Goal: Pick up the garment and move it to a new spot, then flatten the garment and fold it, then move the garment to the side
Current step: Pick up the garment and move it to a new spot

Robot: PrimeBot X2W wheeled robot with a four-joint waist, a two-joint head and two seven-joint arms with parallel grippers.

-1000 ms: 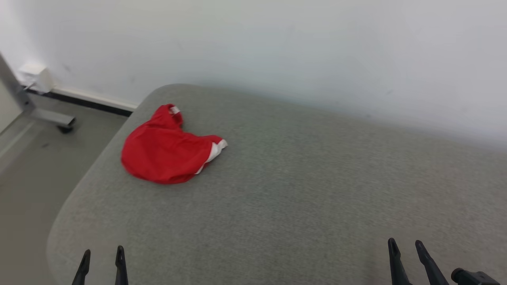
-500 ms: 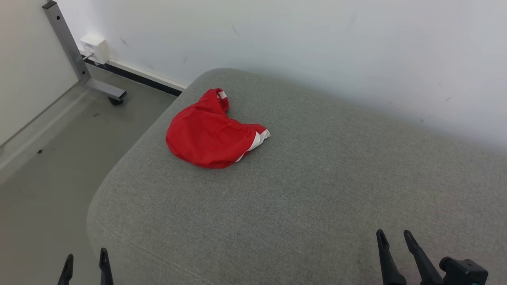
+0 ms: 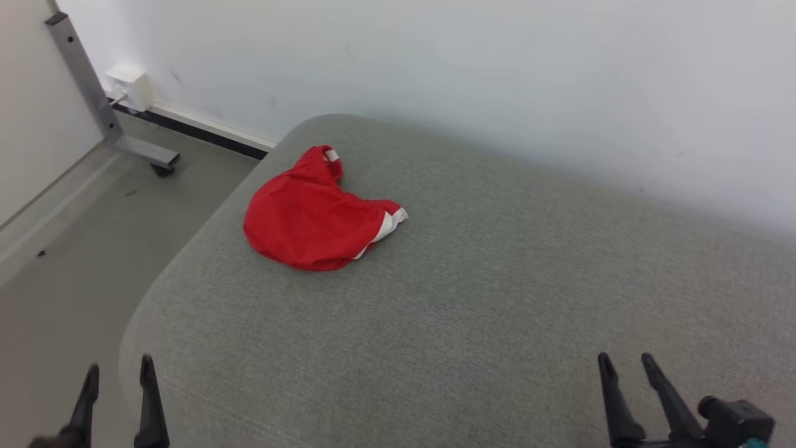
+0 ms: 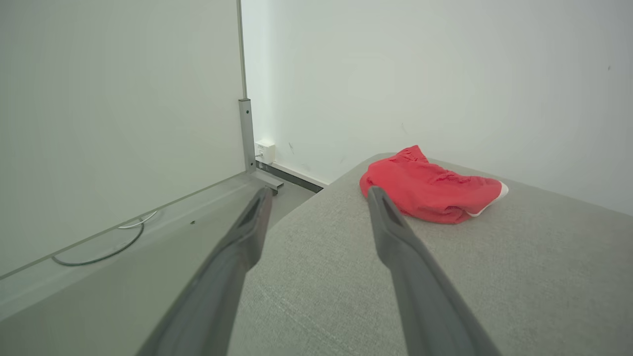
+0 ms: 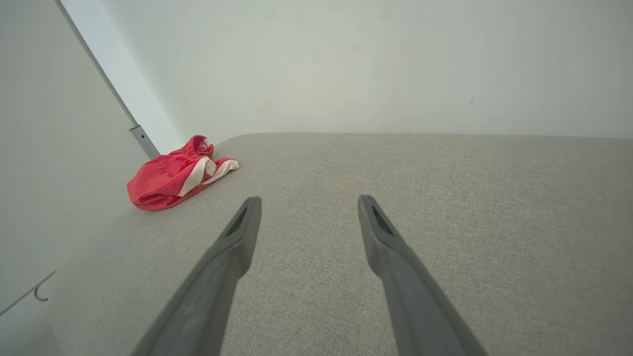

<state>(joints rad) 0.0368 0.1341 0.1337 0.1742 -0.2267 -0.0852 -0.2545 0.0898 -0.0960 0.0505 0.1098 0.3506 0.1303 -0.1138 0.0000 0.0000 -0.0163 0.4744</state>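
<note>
While one crumpled red garment point(image 3: 311, 218) lies near the grey cushion's point(image 3: 497, 298) far left corner, two tools, the left tool point(image 3: 119, 364) and the right tool point(image 3: 624, 356), hang at the cushion's near edge, both spread wide and empty. A white wall point(image 3: 435, 62) backs the cushion, with grey floor point(image 3: 74, 249) and one wheeled metal post point(image 3: 84, 81) to the cushion's left.

A grey fabric bed point(image 3: 497, 311) with a rounded edge carried one thing: a red garment point(image 3: 311, 218) with white trim. It lay crumpled in a heap near the bed's far left corner. Left of the bed ran a grey floor point(image 3: 74, 280), and a metal stand point(image 3: 140, 151) rested there on a dark caster.
</note>
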